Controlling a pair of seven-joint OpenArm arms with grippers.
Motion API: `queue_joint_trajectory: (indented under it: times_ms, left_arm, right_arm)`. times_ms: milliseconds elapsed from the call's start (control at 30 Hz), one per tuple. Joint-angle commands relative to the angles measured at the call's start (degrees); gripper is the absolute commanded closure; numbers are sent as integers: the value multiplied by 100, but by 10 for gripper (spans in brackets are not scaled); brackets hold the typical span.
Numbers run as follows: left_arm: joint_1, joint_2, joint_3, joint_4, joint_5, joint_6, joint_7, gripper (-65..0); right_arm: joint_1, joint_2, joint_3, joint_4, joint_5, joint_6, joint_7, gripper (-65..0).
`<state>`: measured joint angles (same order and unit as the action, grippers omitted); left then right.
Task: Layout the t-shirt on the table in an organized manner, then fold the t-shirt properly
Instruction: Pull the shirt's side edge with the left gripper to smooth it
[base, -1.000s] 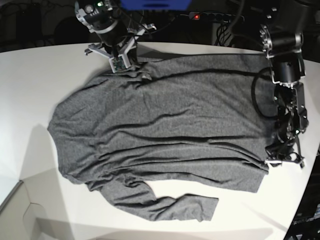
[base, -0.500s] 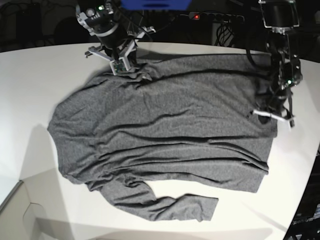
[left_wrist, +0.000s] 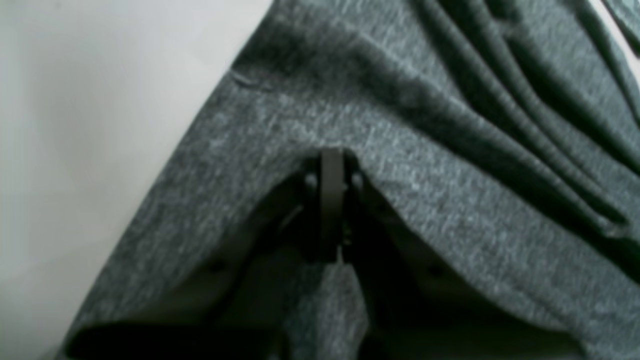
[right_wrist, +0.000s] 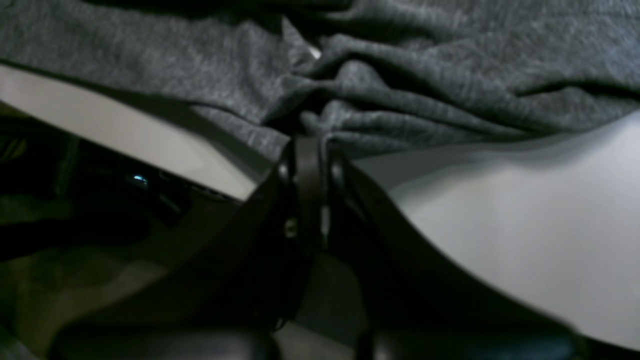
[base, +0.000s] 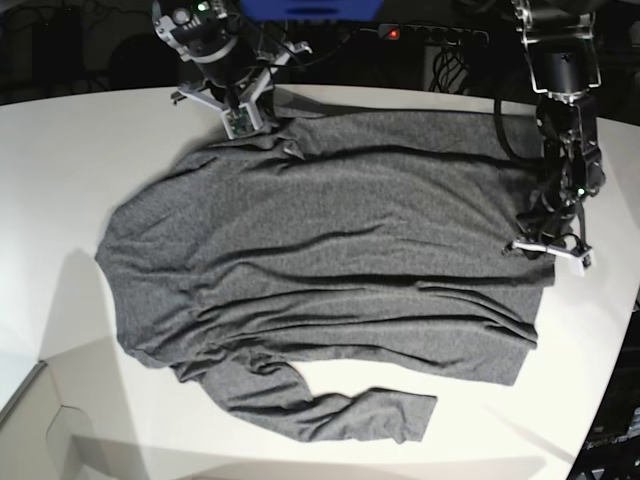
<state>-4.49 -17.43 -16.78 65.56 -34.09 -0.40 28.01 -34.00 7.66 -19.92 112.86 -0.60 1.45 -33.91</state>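
Left gripper (left_wrist: 331, 200) closed and empty over the t-shirt (base: 330, 270), cloth flat beneath its jaws, near the base view's right edge. Right gripper (right_wrist: 310, 150) pinched tight on a bunched fold at the far corner. Shirt spread across white counter (base: 60, 180), one sleeve lying along its near edge.

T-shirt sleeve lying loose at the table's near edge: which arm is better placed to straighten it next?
Probably left. The left gripper is empty and nearer the sleeve; the right gripper clamps its far edge.
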Motion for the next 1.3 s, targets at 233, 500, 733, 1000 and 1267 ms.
queue_joint_trajectory:
  times_ms: [233,500,733,1000,1267]
  left_arm:
    - [-549,-345,-24,218,-7,1,-45,-1]
    - [-707,-494,-24,314,-60,1,8,-1]
    - [-109,-415,-24,1176,-68,1,17,-1]
    - [1192,-292,-15,2459,-68,1,210,-1]
    - [2133,-187,-41,3435,-42,1,1300,-5]
  right_arm:
    - [-95,73,1,86,29,-18,108,0]
    - [-191,161,1,33,29,-18,108,0]
    - [-165,170,36,-257,21,-18,108,0]
    - [-156,170,27,-257,21,-18,108,0]
    - [-147,170,1,-248,29,-18,108,0]
